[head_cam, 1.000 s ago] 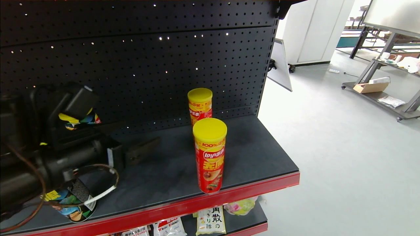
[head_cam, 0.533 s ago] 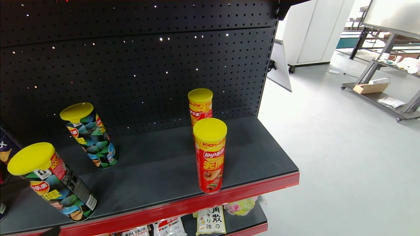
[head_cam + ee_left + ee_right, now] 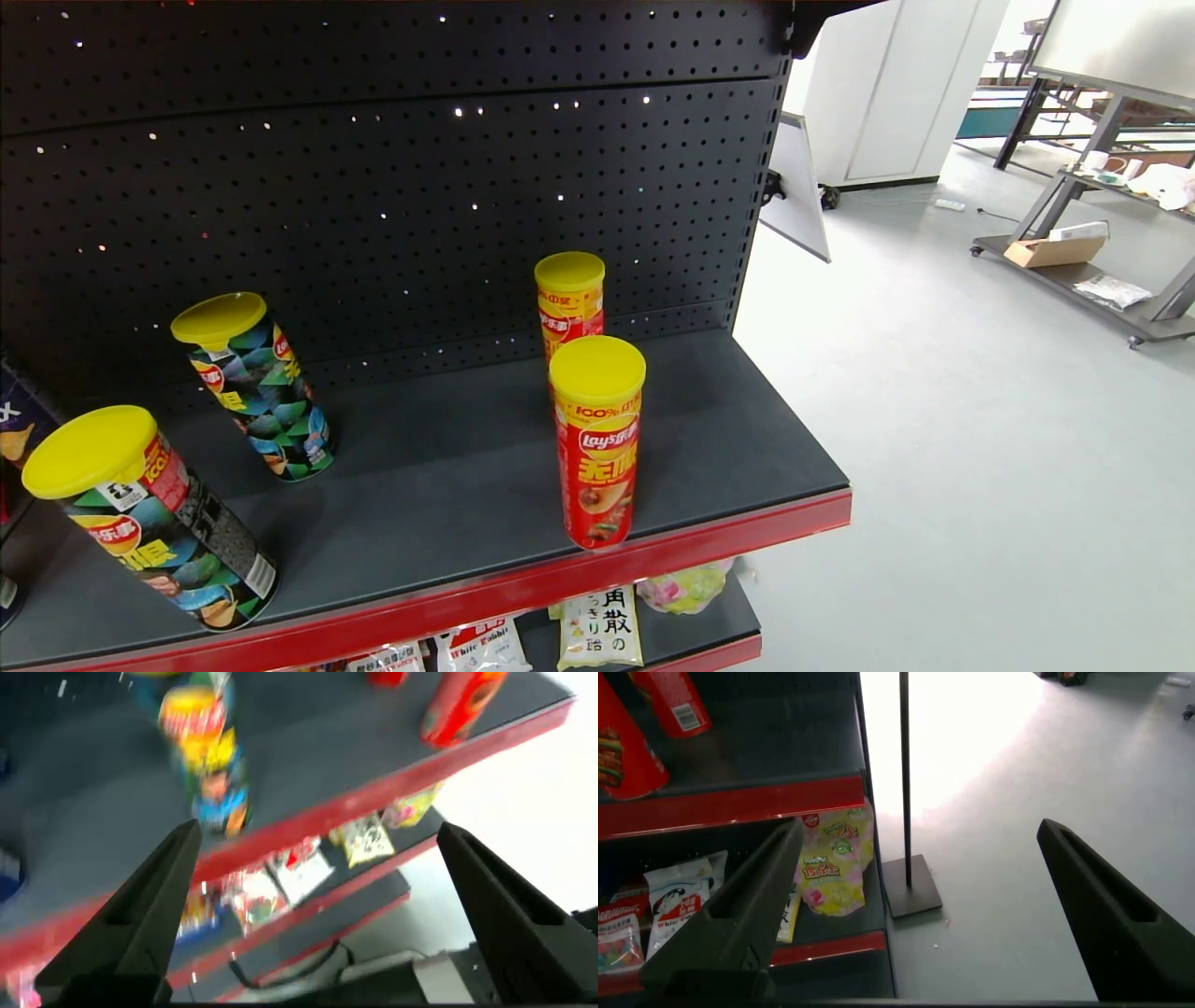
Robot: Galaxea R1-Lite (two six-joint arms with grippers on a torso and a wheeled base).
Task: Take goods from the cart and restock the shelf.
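With the patterned can (image 3: 149, 518) standing at the shelf's (image 3: 448, 485) front-left corner, the left gripper (image 3: 320, 831) now hangs clear, wide and empty, so another cart fetch seems due.

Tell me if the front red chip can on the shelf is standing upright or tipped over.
Upright: the front red can stands on its base at the front of the shelf, yellow lid on top.

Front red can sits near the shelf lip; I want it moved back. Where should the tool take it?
Probably the mid-body of the front red can, coming level from the open shelf front: it stands upright, a plain cylinder, with a second can close behind.
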